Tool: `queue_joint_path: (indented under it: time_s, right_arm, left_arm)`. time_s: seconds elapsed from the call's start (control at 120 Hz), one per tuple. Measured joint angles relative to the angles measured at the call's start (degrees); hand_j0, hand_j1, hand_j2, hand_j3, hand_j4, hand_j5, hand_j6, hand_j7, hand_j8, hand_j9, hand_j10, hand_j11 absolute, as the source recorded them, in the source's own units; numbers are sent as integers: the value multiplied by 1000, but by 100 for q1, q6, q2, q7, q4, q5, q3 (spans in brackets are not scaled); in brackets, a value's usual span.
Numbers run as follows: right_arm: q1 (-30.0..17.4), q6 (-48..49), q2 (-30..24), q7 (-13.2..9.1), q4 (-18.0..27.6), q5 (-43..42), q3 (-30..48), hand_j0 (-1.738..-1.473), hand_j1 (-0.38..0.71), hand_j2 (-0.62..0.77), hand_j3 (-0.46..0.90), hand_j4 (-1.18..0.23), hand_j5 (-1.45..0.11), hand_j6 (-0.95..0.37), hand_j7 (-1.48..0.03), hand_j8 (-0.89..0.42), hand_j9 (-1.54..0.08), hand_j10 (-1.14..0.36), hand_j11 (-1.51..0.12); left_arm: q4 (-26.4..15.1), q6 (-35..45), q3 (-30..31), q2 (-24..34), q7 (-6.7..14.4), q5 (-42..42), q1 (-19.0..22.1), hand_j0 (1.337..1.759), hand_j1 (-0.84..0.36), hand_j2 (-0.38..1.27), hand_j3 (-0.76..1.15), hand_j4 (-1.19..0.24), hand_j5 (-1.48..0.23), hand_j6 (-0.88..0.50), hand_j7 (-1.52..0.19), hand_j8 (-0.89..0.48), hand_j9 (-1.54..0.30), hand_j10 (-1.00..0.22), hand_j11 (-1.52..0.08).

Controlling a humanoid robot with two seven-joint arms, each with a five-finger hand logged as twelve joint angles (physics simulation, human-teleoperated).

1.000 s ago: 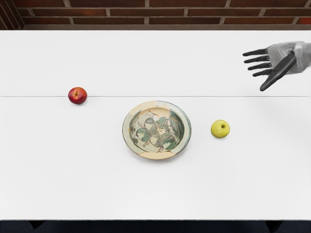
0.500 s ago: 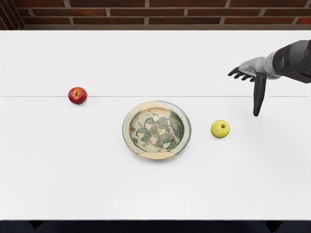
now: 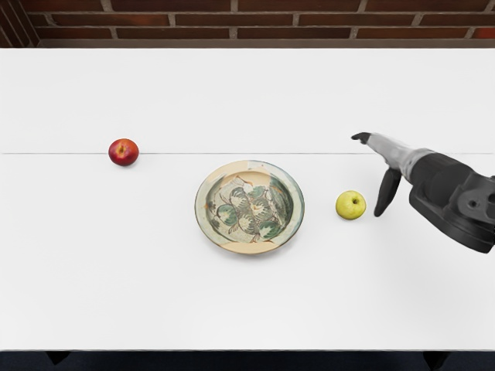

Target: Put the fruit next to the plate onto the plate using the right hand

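Observation:
A yellow-green apple lies on the white table just right of a patterned plate with a green leaf design. My right hand comes in from the right edge and hovers just right of and slightly behind the apple, apart from it. Its fingers are spread, with the thumb pointing down beside the apple, and it holds nothing. A red apple sits far to the left of the plate. The left arm is out of view.
The white table stretches wide, with a thin seam line across it behind the plate. A brick wall runs along the far edge. The right forearm fills the right side.
The right hand has swung down and left from the upper right corner, coming close to the yellow-green apple. Both apples and the plate have stayed put.

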Motion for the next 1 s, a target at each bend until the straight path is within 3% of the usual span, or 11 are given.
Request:
queue_joint_path:
  time_s: [0.167,0.45,1.0]
  right_arm:
    - [-446,-404,8,0,34,-304,93,-1658,-149,-31,0,-171,-219,-173,-219,-172,-219,-171,-219]
    - [-808,-730,155,0,22,-638,139,-1658,-25,-51,0,-274,-353,-276,-353,-275,-353,-274,-353]
    - [-1266,-981,315,0,45,-1164,187,-1658,39,-62,0,-327,-423,-328,-422,-328,-422,-327,-422]
  left_arm:
    - [0,0,-2,0,0,0,8,1658,339,2,0,-9,-11,-9,-11,-9,-11,-9,-11]
    - [0,0,-3,0,0,0,9,1658,339,2,0,-9,-11,-9,-11,-9,-11,-9,-11]
    - [-3,0,-10,0,0,0,9,1658,339,2,0,-9,-11,-9,-11,-9,-11,-8,-11]
